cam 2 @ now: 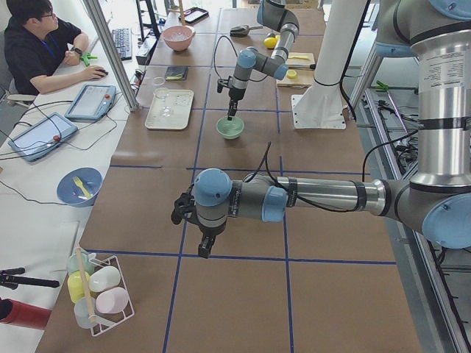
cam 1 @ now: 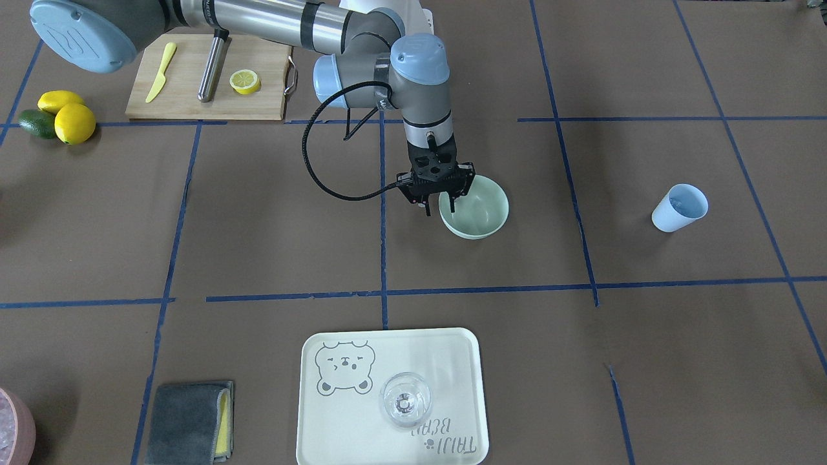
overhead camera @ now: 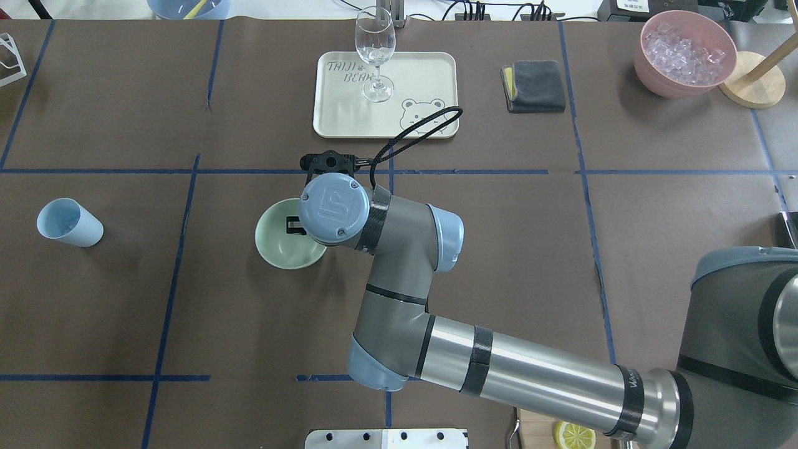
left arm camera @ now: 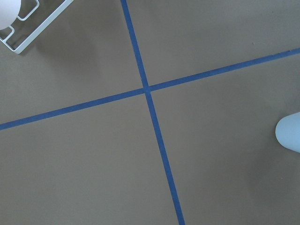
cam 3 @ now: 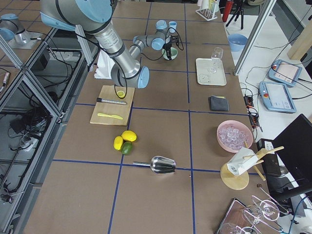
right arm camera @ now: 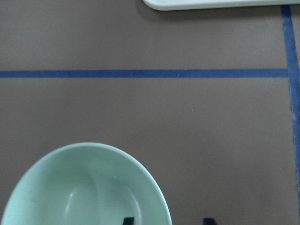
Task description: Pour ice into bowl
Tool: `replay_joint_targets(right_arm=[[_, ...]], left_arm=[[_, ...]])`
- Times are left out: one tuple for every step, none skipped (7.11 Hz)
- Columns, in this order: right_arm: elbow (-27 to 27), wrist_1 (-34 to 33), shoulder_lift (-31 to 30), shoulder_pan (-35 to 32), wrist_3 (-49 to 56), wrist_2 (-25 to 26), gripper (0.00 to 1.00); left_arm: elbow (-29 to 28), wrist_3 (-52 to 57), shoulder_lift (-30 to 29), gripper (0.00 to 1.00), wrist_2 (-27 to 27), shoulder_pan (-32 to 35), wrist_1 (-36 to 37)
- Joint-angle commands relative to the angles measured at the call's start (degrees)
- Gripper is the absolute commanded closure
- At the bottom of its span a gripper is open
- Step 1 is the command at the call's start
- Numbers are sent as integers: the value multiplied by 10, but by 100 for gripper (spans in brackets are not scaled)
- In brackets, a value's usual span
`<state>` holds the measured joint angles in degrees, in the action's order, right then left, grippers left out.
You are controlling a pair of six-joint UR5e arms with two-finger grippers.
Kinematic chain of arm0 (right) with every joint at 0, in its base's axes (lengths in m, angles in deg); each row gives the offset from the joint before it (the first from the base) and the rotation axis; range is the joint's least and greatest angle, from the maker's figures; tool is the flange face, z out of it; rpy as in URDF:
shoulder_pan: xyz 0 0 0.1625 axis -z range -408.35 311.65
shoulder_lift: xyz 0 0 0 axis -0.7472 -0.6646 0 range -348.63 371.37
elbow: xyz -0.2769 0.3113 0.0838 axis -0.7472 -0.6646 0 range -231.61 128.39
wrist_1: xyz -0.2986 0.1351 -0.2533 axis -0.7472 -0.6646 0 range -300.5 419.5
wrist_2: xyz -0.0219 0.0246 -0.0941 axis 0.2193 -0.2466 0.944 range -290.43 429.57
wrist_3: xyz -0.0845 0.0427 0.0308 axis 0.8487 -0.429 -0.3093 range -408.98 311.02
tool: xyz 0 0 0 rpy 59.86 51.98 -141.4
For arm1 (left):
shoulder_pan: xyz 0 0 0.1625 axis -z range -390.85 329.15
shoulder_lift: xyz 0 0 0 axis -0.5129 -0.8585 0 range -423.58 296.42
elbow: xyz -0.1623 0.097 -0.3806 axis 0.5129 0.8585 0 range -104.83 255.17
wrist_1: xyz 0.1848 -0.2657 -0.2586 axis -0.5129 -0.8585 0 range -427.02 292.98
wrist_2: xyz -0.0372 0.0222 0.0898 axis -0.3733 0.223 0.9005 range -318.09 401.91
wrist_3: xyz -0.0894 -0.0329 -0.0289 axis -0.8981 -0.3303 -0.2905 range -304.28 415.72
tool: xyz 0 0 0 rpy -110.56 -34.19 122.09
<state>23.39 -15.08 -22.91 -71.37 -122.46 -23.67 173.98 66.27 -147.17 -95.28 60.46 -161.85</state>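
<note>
**Right gripper straddles the bowl's rim**

We see a table (cam 1: 258,226) covered in brown paper and gridded with blue tape (cam 1: 381,290), with a person (cam 2: 40,44) seated at a side desk. The bowl (cam 1: 481,216) stands near the middle, well apart from the light blue cup (cam 1: 678,208), which looks empty. The right arm reaches over with its wrist vertical. The right gripper (cam 1: 439,208) is spread, one finger inside the rim and one outside. The left gripper (cam 2: 204,248) hovers well above the paper; we cannot tell its spread.

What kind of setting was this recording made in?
Most likely a robotics lab staged for kitchen tasks: a table gridded with blue tape, a person at a side desk with tablet-like controllers, and props such as a cutting board and the bowl.
</note>
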Motion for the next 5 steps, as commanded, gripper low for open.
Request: replay_joint_targets(right_arm=[[53,-26,-15,-60,10,-66,0],[93,-75,-33,-99,52,-97,0],[164,-110,-87,-145,125,-121,0],[212,-120,-152,-216,226,-217,0],[219,-120,-206,-290,339,-289,0]], left_arm=[[4,0,-2,0,1,0,0],[12,0,-3,0,3,0,-17],[19,-1,-6,0,6,-1,-23],[22,-2,-23,0,6,-1,-23],[23,-1,-31,0,2,-1,-31]])
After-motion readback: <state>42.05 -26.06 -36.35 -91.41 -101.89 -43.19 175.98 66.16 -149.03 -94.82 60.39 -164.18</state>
